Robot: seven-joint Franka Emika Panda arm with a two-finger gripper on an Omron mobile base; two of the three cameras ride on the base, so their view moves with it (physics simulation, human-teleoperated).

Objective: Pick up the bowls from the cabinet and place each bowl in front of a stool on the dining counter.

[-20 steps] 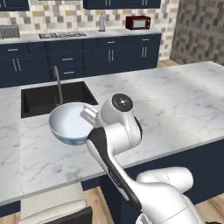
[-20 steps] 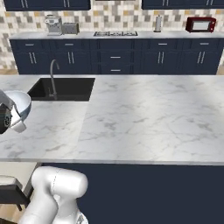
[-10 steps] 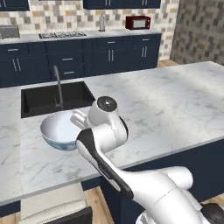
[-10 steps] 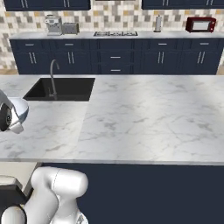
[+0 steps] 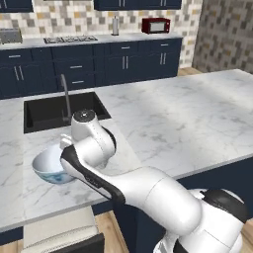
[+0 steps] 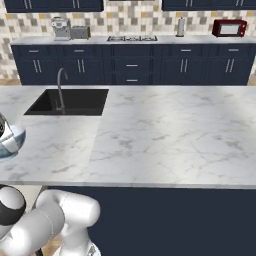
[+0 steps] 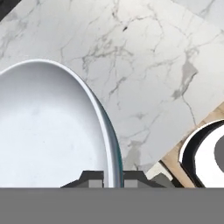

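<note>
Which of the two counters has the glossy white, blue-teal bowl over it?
The near white-grey marble island with the black sink; the bowl is by its front edge. The far navy counter holds a red microwave instead.

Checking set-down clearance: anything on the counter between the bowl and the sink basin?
Nothing: bare marble between the white bowl and the black sink basin in the left base view.

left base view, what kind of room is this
A home kitchen, rendered. A marble island holds a black sink with a steel tap; behind it run navy cabinets with a hob and a red microwave. A bowl is held above the marble near the island's edge.
</note>
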